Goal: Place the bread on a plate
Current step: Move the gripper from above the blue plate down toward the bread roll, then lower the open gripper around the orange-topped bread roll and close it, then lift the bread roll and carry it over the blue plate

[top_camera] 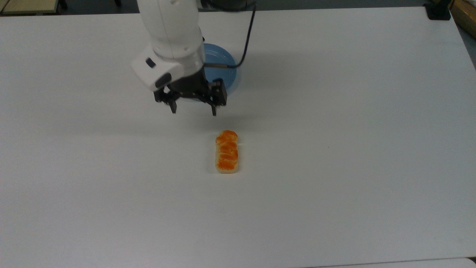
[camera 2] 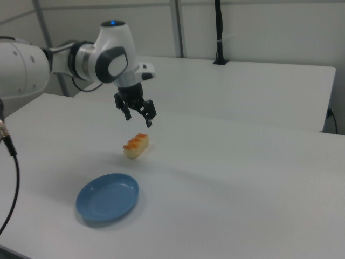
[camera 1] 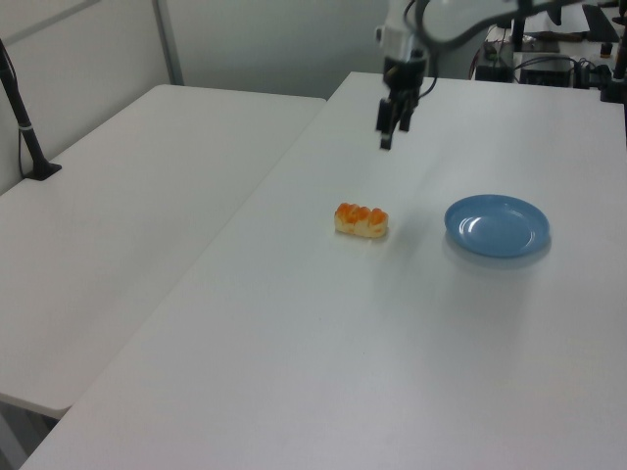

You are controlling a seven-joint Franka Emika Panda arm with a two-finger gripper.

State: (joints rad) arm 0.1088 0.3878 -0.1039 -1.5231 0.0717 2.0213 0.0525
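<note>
Overhead, in the top view, the end effector (top_camera: pixel 193 110) hangs with its two fingers spread wide and nothing between them. It sits above the bare white tabletop (top_camera: pixel 334 149), between the plate (top_camera: pixel 230 76) and the bread (top_camera: pixel 227 151). The white arm covers much of the blue plate. The bread lies flat with its long side running up and down the top view, well apart from the plate. The fingers are spread across the top view's left and right, so they look set to close on the loaf's narrow width. The end effector sits toward the top view's left of the loaf; if it descends without shifting right, one finger could land on the glossy top and push the loaf aside.

From the left view, the end effector (camera 1: pixel 389 130) is clearly raised above the tabletop, beyond the bread (camera 1: pixel 361 219), with the plate (camera 1: pixel 497 225) at the left view's right. A drop that stops too high would likely pinch only the rounded bumps, and the loaf could slip out.

From the right view, the end effector (camera 2: pixel 137 115) hovers just above and behind the bread (camera 2: pixel 136 145), empty. The plate (camera 2: pixel 108 198) lies nearer the camera. A loose hold could let the loaf fall short of the rim on the way over.
</note>
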